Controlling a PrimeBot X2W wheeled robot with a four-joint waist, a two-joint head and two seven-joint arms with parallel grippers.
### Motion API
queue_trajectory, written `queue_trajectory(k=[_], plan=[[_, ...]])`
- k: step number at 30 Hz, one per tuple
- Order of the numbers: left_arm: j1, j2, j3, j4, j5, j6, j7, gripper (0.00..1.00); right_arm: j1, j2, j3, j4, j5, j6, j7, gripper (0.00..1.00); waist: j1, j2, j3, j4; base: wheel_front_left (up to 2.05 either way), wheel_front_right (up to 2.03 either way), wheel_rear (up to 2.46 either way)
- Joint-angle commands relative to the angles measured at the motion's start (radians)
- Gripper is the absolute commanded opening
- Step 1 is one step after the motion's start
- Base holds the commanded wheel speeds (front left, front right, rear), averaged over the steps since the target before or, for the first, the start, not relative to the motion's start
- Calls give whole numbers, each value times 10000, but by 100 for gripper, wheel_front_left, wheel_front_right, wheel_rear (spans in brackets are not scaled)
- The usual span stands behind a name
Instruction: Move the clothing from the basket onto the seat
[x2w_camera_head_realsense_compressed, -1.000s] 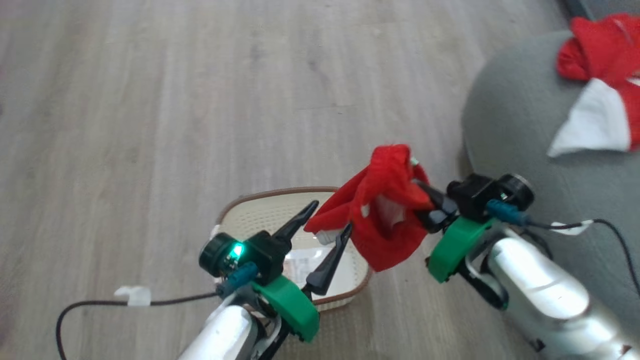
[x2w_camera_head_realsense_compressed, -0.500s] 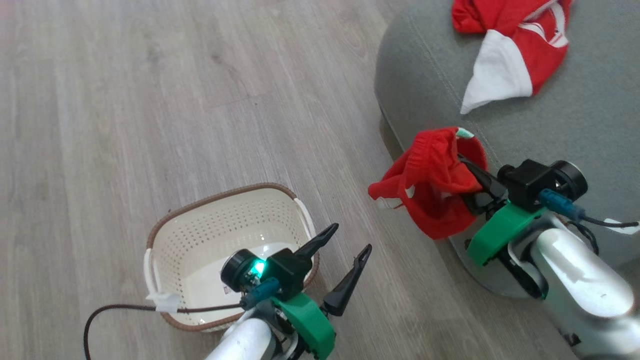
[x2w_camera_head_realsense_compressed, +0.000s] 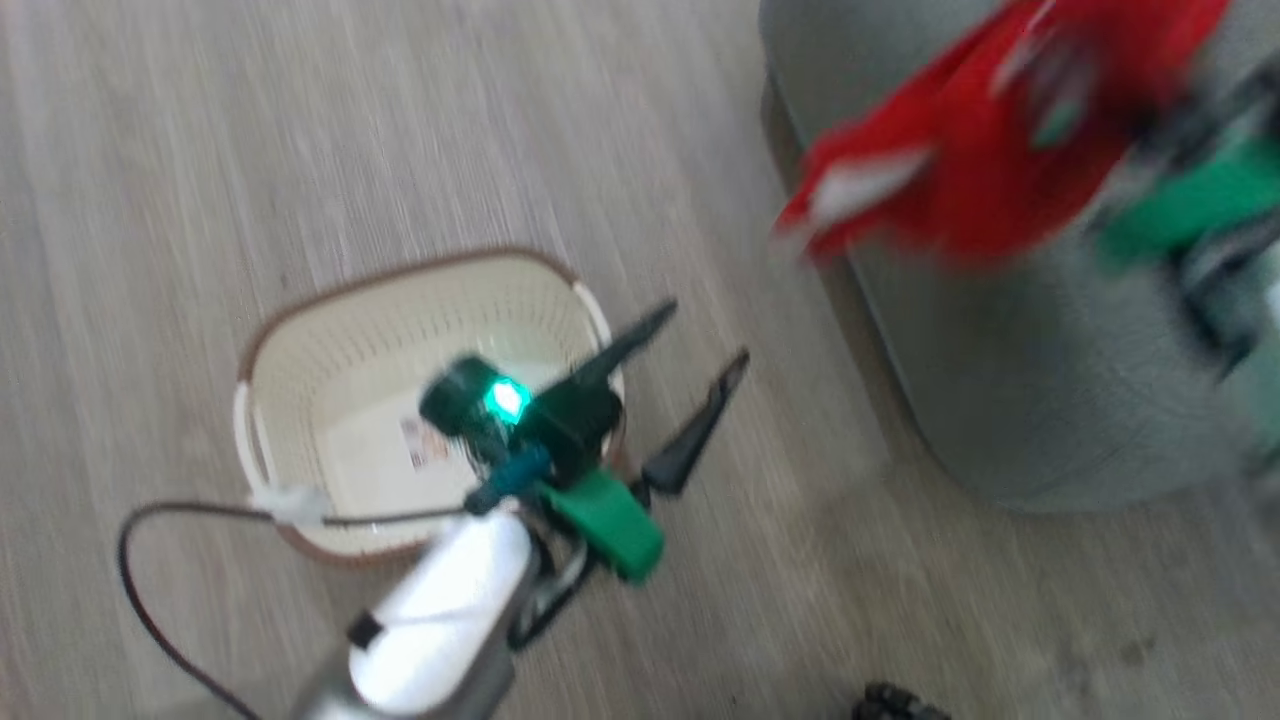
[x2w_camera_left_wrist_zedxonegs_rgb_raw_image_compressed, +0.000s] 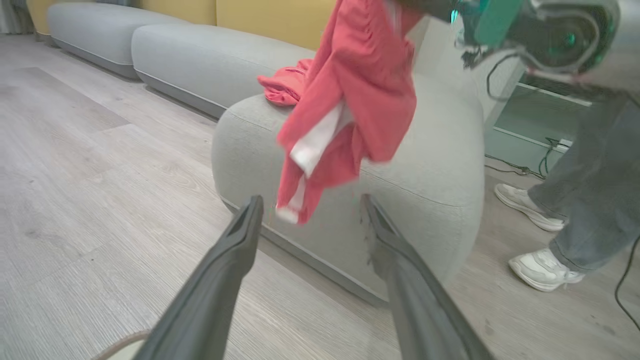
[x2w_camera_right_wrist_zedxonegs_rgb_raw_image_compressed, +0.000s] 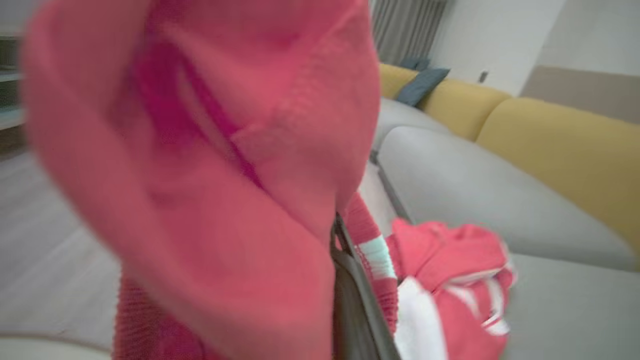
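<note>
The cream basket (x2w_camera_head_realsense_compressed: 400, 272) stands on the floor, with a small label on its inner bottom. My left gripper (x2w_camera_head_realsense_compressed: 700, 335) hovers open over the basket's right rim, nothing between its fingers (x2w_camera_left_wrist_zedxonegs_rgb_raw_image_compressed: 235, 250). A red piece of clothing (x2w_camera_head_realsense_compressed: 960, 180) with white trim hangs from my shut right gripper (x2w_camera_head_realsense_compressed: 1130, 150), blurred, at the near edge of the grey seat (x2w_camera_head_realsense_compressed: 1050, 400). In the right wrist view this clothing (x2w_camera_right_wrist_zedxonegs_rgb_raw_image_compressed: 200, 175) drapes over one dark finger (x2w_camera_right_wrist_zedxonegs_rgb_raw_image_compressed: 352, 290). Another red and white garment (x2w_camera_right_wrist_zedxonegs_rgb_raw_image_compressed: 450, 280) lies on the seat (x2w_camera_left_wrist_zedxonegs_rgb_raw_image_compressed: 430, 165).
A person's legs and white shoes (x2w_camera_left_wrist_zedxonegs_rgb_raw_image_compressed: 545, 265) stand on the wooden floor to the right of the seat. More grey cushions (x2w_camera_left_wrist_zedxonegs_rgb_raw_image_compressed: 200, 60) with yellow backs (x2w_camera_right_wrist_zedxonegs_rgb_raw_image_compressed: 550, 145) lie behind. A dark cable (x2w_camera_head_realsense_compressed: 140, 560) trails from my left arm.
The camera has swung, so the whole picture shifted. My right arm has moved the red garment sideways over the seat's edge. The left gripper stays open by the basket.
</note>
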Motion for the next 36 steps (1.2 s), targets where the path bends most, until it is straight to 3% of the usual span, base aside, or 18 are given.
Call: queue_trajectory(k=[1,5,6,8,14,16,19,23,24,25,26,27,31,36], plan=[[-720,130,430,-449,154,-57,-125,100,-1325,-370,-652,-17,-267,-4,-64,0,-1,0,1668,431,0,0,0],[-1297,295,733,-615,262,-10,-125,100,-3465,-877,-2242,871,-656,-4,59,0,-1,0,2940,814,0,0,0],[-1453,385,835,-653,304,1,-125,100,-4579,-1267,-3263,1396,-861,-4,172,0,-1,0,3458,1026,0,0,0],[-1547,448,928,-724,332,22,-125,100,-5544,-1732,-4307,1956,-1245,-4,289,0,-1,0,3904,1238,0,0,0],[-1499,561,1088,-1008,373,116,-125,100,-6698,-2851,-6919,3497,-2592,-4,723,0,-1,0,5132,1608,0,0,0],[-1446,657,1113,-1079,399,151,-122,100,-6668,-2795,-7674,4038,-2887,-4,714,0,-1,0,5527,1552,0,0,0],[-1432,825,1076,-1143,507,186,-65,100,-6521,-2214,-8630,4817,-3191,-4,425,0,-1,0,5997,1414,0,0,0],[-1455,902,1035,-1231,577,227,-33,100,-6407,-1643,-9159,5357,-3571,-4,148,1,-1,0,6213,1309,0,0,0],[-1446,930,1046,-1251,577,249,-32,100,-6405,-1475,-9265,5473,-3681,-4,85,18,-1,0,6218,1263,0,0,0],[-1428,965,1069,-1259,568,274,-30,100,-6408,-1288,-9290,5584,-3768,-4,40,44,-1,0,6197,1202,0,0,0],[-1412,997,1100,-1258,541,293,-19,100,-6411,-1114,-9246,5730,-3821,-4,15,85,-1,0,6151,1143,0,0,0],[-1410,1035,1143,-1256,515,316,-5,100,-6394,-1011,-9203,5860,-3890,-4,-5,100,-1,0,6088,1083,0,0,0],[-1458,1123,1274,-1250,413,357,-8,100,-6213,-871,-8974,6039,-4099,-4,-54,100,-1,0,5674,906,0,0,0],[-1389,1021,1403,-943,136,391,-31,100,-5541,-724,-7860,5539,-3950,-4,-63,100,-1,0,4743,813,0,0,0]])
